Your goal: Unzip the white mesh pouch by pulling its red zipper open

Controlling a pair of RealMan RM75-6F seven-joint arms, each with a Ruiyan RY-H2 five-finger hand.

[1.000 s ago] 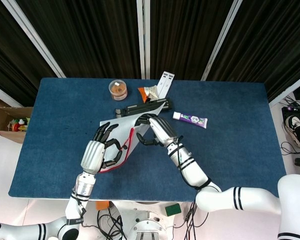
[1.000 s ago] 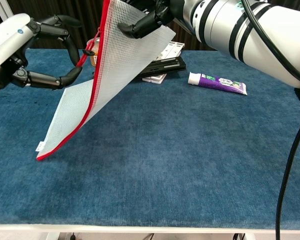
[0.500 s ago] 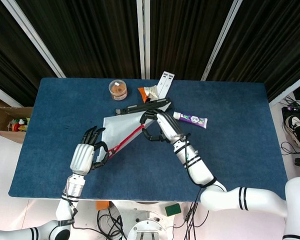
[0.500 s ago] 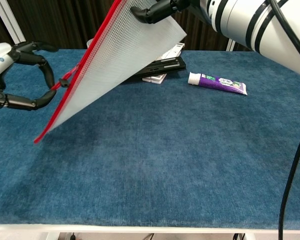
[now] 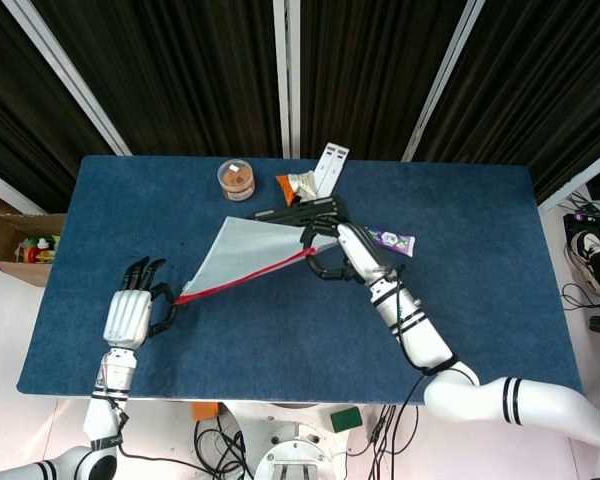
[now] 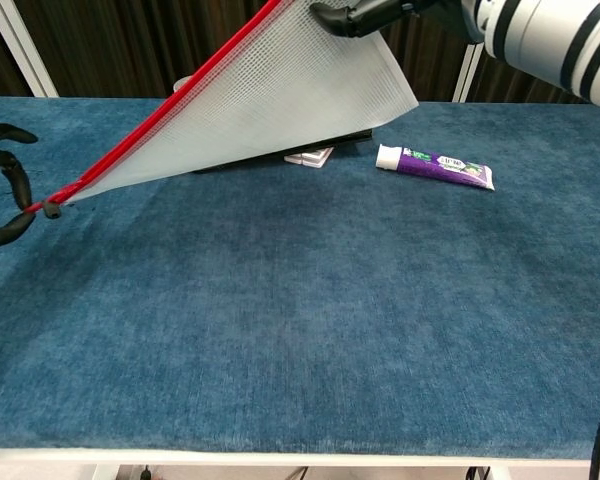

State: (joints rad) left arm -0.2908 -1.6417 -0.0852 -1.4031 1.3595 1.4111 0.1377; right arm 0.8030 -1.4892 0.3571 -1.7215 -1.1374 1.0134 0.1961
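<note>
I hold the white mesh pouch (image 5: 248,252) off the desk (image 5: 460,270), above its centre-left, stretched between both hands. R hand (image 5: 332,252) pinches the pouch's upper corner, thumb and fingers pressed onto the mesh; in chest view its thumb and part of the white forearm show at the top edge. L hand (image 5: 132,312), near the front-left corner of the desk, is curled with thumb and a finger closing on the zipper pull (image 6: 50,209) at the low end of the red zipper (image 5: 242,280). Exact contact on the pull is small; I judge it pinched, not certain.

Handling, est.:
- Pouch is light, thin, floppy. It hangs as a taut sheet only because both ends are held under tension.
- Mesh gives little purchase and may slip out of a loose pinch; keep the R pinch firm on the corner seam.
- Take hold at the pull tab w/ L hand, not the tape. Pull in line w/ the zipper; a sideways pull could jam the slider or twist the sheet.

Surroundings:
- Black stapler-like tool (image 5: 298,212) and white strips (image 5: 330,165) lie just behind the pouch, toward the rear edge.
- Toothpaste tube (image 6: 435,166) lies right of centre.
- Round snack tub (image 5: 236,180) and orange packet (image 5: 298,184) sit near the rear edge.
- None of these lies along the pull line toward the front-left corner.
</note>
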